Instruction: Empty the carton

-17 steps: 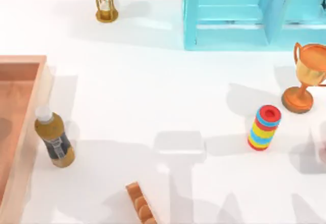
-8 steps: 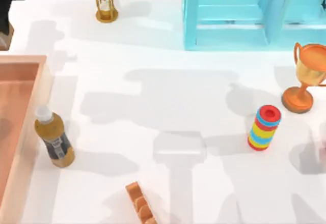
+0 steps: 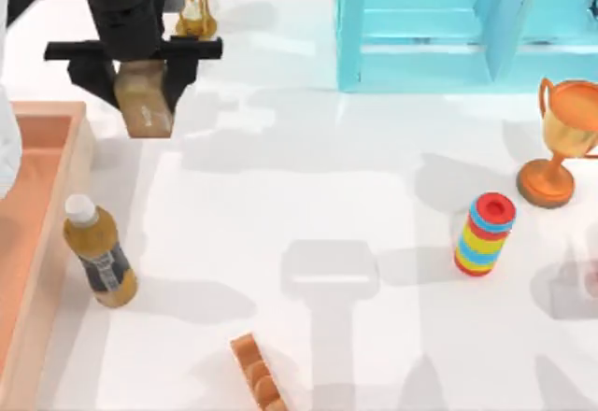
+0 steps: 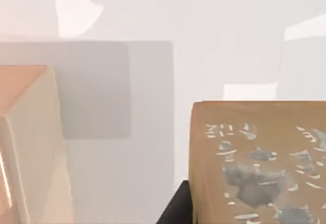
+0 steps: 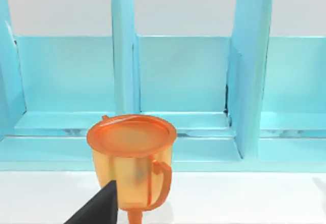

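The carton (image 3: 37, 243) sits at the left edge of the table, open on top, and a brown bottle (image 3: 98, 257) with a white cap stands on the table just beside its right wall. The left gripper (image 3: 142, 103) hangs up above the table past the carton's far right corner, and its jaws are clenched on a small tan block (image 3: 145, 103) (the left wrist view shows the block (image 4: 260, 163) close up, with the carton's corner (image 4: 30, 142) off to one side). To do this step well, I think the arm should carry the block well clear of the carton wall and the hourglass (image 3: 192, 0) behind the jaws, lower it gently to bare table, then let go. The right arm is parked by the orange trophy cup (image 5: 131, 158) and blue cabinet (image 5: 178, 81).
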Tool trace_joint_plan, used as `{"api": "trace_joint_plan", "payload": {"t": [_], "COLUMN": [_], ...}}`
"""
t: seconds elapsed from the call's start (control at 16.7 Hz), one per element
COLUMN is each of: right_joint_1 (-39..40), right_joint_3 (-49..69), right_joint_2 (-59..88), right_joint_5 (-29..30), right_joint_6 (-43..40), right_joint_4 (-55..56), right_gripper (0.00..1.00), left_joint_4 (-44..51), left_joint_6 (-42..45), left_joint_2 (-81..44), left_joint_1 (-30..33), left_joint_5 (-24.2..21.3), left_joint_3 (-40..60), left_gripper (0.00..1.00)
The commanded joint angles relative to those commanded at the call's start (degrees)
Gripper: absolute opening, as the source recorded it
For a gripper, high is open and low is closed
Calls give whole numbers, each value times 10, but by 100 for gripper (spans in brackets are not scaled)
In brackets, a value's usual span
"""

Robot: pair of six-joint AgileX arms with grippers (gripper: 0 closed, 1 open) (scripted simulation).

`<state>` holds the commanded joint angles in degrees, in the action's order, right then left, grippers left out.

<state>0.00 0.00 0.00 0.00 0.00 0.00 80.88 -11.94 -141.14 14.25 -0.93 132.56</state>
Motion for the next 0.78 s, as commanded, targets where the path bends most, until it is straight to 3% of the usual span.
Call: {"api": "trace_joint_plan", "payload": {"t": [0.42, 0.78], "right_joint_1": [0, 0], "right_joint_3": [0, 0], "right_joint_2": [0, 0], "right_joint_5": [0, 0], "right_joint_6": [0, 0], "right_joint_4": [0, 0], "right_gripper": [100, 100], "left_joint_4": [-13, -105], "left_joint_6": [-4, 35], "left_joint_2": [-9, 18], "left_joint_1": [8, 59], "left_joint_5": [2, -37], "left_joint_3": [-3, -35], "left_gripper": [0, 0]}}
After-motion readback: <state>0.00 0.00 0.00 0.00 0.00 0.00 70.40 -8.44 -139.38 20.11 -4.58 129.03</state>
